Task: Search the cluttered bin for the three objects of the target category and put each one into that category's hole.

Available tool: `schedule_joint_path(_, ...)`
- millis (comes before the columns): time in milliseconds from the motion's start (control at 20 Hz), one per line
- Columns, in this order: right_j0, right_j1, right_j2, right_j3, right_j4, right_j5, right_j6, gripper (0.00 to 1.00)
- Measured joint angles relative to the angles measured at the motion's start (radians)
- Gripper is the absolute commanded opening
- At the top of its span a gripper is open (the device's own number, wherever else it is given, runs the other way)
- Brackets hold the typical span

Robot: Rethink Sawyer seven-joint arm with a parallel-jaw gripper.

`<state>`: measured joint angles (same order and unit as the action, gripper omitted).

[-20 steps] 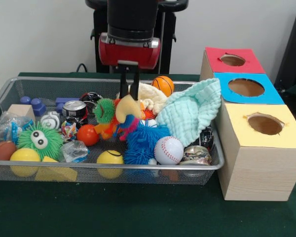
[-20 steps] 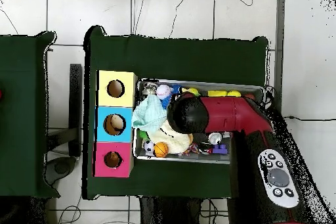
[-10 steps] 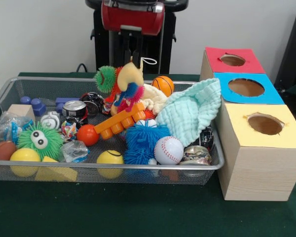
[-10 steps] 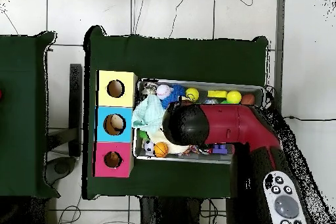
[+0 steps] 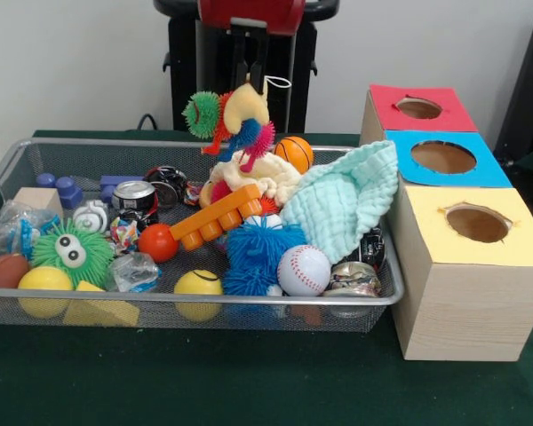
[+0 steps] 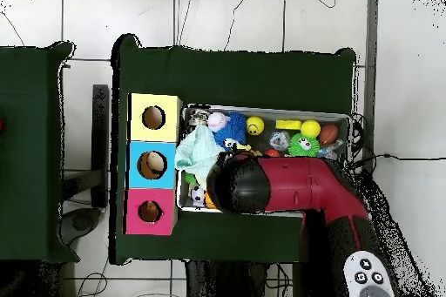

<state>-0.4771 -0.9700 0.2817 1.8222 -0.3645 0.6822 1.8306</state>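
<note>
One multicoloured plush toy with green fuzzy head [image 5: 234, 118] hangs above wire mesh bin [image 5: 195, 306], pinched in red-and-black arm's gripper [image 5: 250, 73]; below it, orange plastic block [image 5: 215, 216]; mint cloth [image 5: 342, 200] drapes against blue-topped wooden box [image 5: 444, 158].

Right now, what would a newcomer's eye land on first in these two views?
First, the gripper at the top centre of the front view, holding a colourful plush toy in the air above the wire-mesh bin packed with toys. Next, the three boxes right of the bin, topped red, blue and yellow, each with a round hole. In the overhead view, the red arm covers the bin's lower half.
</note>
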Motion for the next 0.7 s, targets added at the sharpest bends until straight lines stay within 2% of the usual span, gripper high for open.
schedule_joint_path(350, 0.000, 0.003, 0.006, 0.054, 0.000, -0.020, 0.000, 0.00)
schedule_joint_path(700, 0.022, 0.032, 0.008, 0.128, -0.013, -0.139, 0.000, 0.00)
